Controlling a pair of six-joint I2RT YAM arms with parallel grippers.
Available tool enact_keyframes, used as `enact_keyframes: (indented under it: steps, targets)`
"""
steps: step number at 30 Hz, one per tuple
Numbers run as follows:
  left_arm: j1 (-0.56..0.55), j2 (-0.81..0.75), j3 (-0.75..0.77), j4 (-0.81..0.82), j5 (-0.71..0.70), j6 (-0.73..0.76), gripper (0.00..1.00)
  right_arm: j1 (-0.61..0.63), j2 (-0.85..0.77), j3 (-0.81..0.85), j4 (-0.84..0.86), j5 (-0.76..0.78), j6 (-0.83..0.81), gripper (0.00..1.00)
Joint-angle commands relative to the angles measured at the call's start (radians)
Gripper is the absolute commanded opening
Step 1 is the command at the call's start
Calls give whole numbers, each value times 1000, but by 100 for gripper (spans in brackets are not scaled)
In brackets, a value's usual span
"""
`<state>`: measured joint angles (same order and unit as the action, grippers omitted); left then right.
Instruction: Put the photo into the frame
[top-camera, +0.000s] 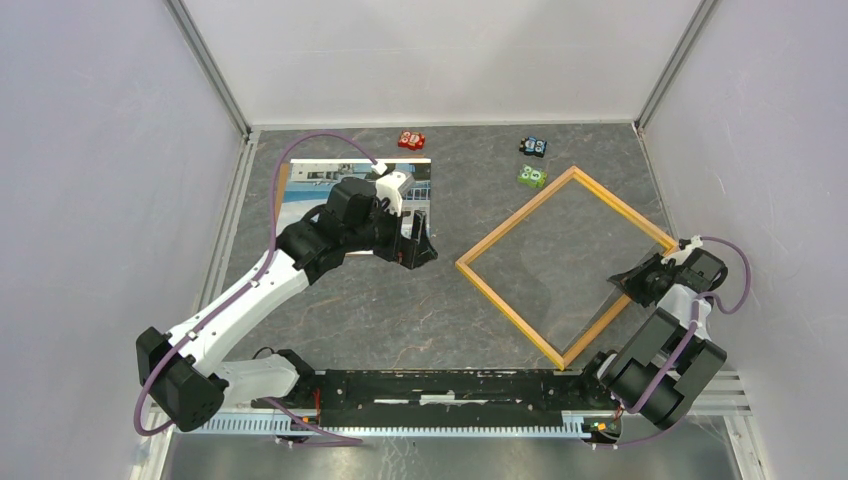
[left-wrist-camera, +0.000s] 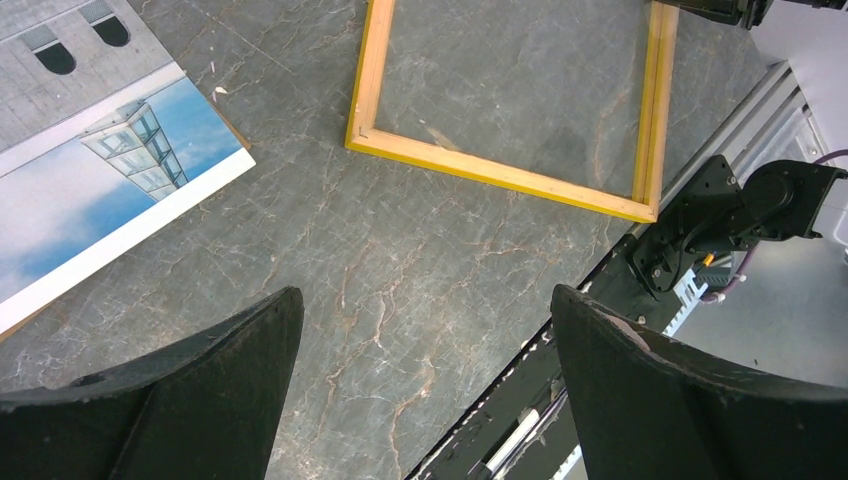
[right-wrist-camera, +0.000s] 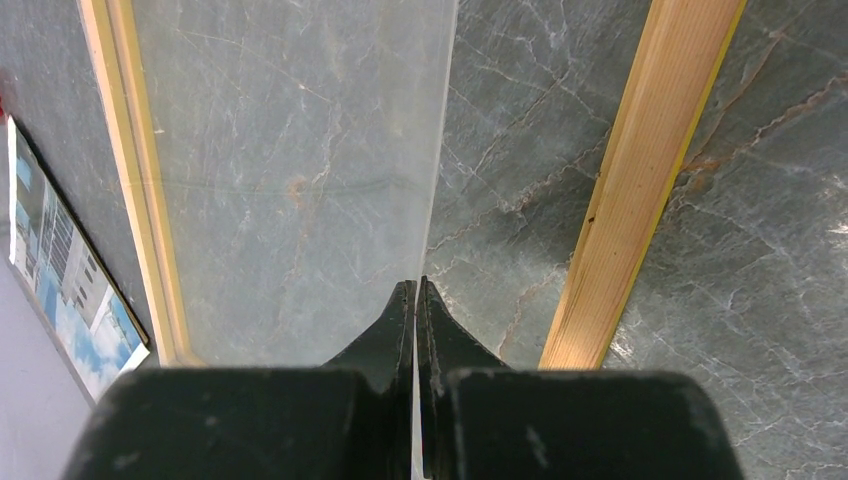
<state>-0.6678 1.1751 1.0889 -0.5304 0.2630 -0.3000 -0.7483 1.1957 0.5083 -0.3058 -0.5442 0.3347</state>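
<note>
Evidently unplaced, the rectangular paper photo of a white building (top-camera: 303, 182) lies upper left, apart from the yellow-orange wooden frame (top-camera: 517, 218) right of centre; left claw (top-camera: 420, 246) wide and empty, right claw (top-camera: 632, 280) pinching a clear pane (right-wrist-camera: 300, 180).

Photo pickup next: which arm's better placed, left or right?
Left. The left fingers are open and hang beside the photo. The right fingers are shut on a clear pane lying in the frame, across the table from the photo.
</note>
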Motion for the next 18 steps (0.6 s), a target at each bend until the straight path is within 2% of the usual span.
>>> enact_keyframes:
  steps: [1, 18]
  targets:
    - [-7, -9, 2, 7, -5, 52, 100, -12, -12, 28, -2, 57, -33, 0]
    - [-16, -6, 2, 8, -4, 53, 100, -14, -35, 51, -28, 67, -33, 0]
